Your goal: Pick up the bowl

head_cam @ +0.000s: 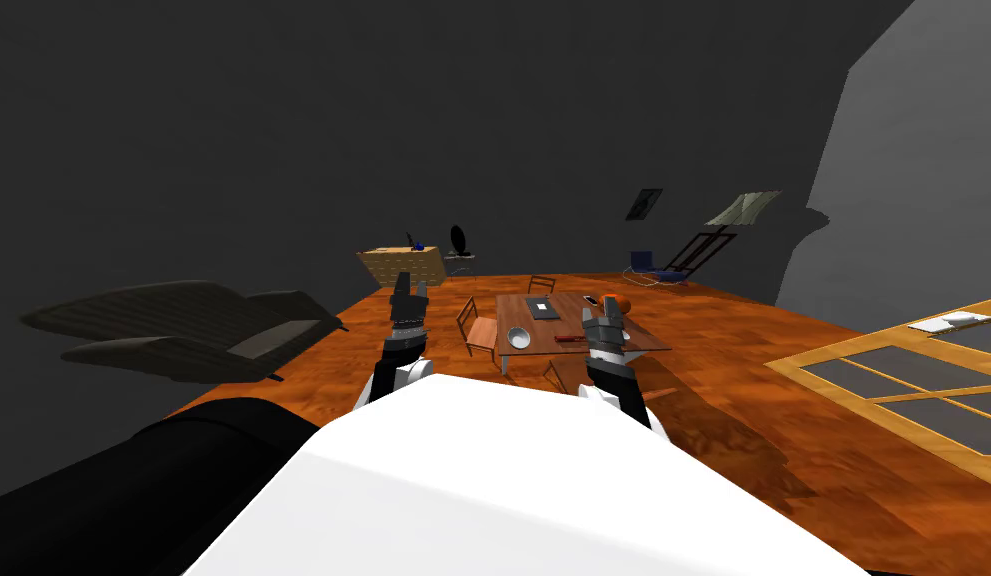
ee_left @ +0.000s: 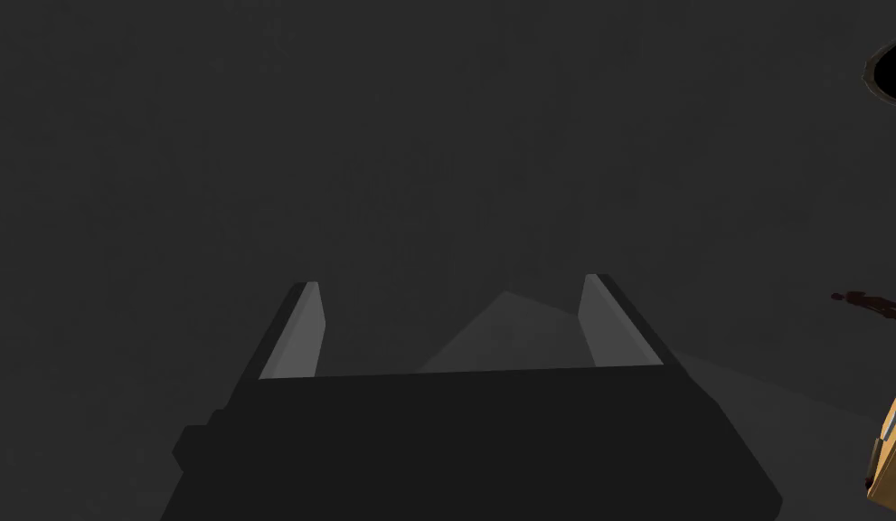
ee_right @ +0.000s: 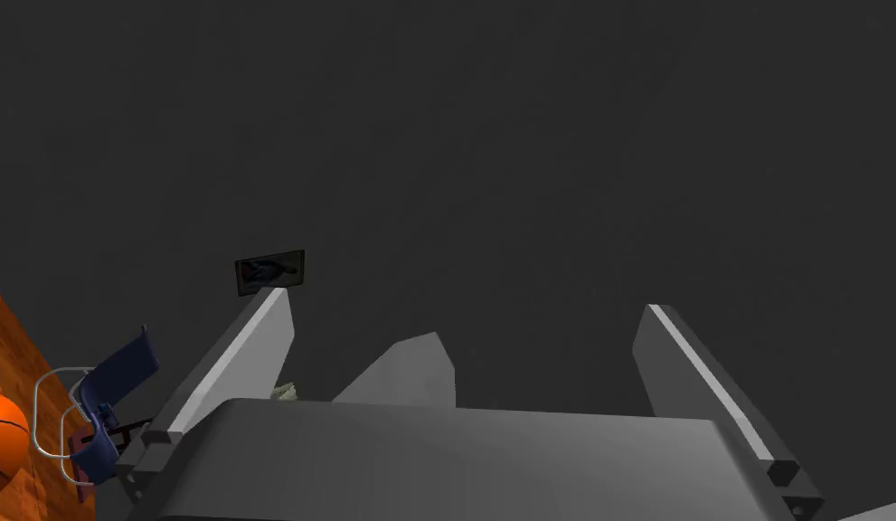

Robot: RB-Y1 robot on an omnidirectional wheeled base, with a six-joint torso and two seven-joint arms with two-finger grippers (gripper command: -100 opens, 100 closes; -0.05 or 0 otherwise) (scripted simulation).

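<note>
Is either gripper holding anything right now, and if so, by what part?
Nothing. The left gripper and right gripper are open and empty; the bowl sits on the table.

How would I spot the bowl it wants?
Find the brown wooden table mid-room. The pale grey round bowl sits at its near left corner. Its neighbours are a dark flat slab and a thin red stick; only it is pale and hollow.

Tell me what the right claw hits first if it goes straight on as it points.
The right claw aims at the dark grey wall; nothing nearer shows in line, so probably that wall, depth unclear.
</note>
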